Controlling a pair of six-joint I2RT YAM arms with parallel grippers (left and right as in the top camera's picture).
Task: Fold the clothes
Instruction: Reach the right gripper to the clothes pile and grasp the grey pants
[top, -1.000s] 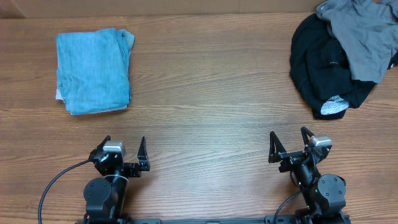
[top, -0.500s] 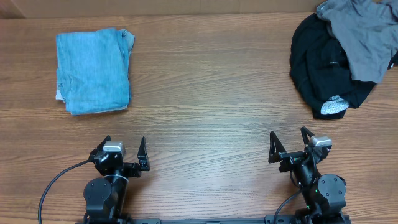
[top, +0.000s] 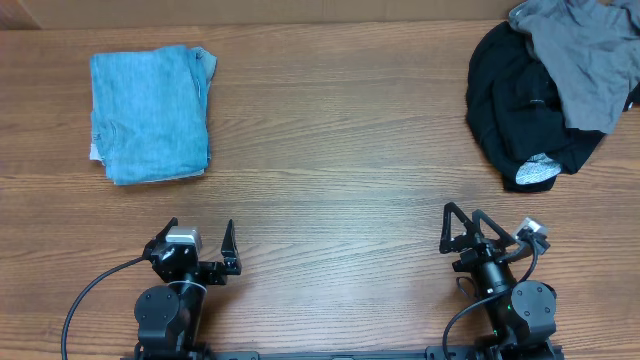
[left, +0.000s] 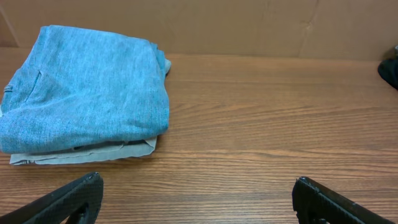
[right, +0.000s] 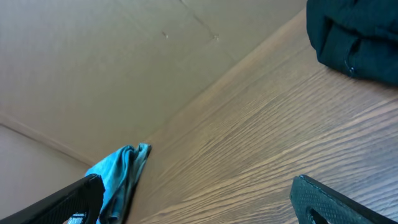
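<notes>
A folded blue garment (top: 150, 113) lies at the table's far left; it also shows in the left wrist view (left: 84, 96) and the right wrist view (right: 121, 171). A heap of unfolded clothes sits at the far right: a black garment (top: 520, 100) with a grey garment (top: 585, 55) on top. The black garment shows in the right wrist view (right: 354, 34). My left gripper (top: 199, 245) is open and empty near the front edge. My right gripper (top: 465, 225) is open and empty near the front right, tilted.
A pale folded layer (left: 81, 151) peeks from under the blue garment. A cardboard wall (left: 249, 25) runs along the table's back edge.
My right gripper has rotated and tilted at the front right, its fingers now closer together in the overhead view. The left arm and the clothes have not moved.
</notes>
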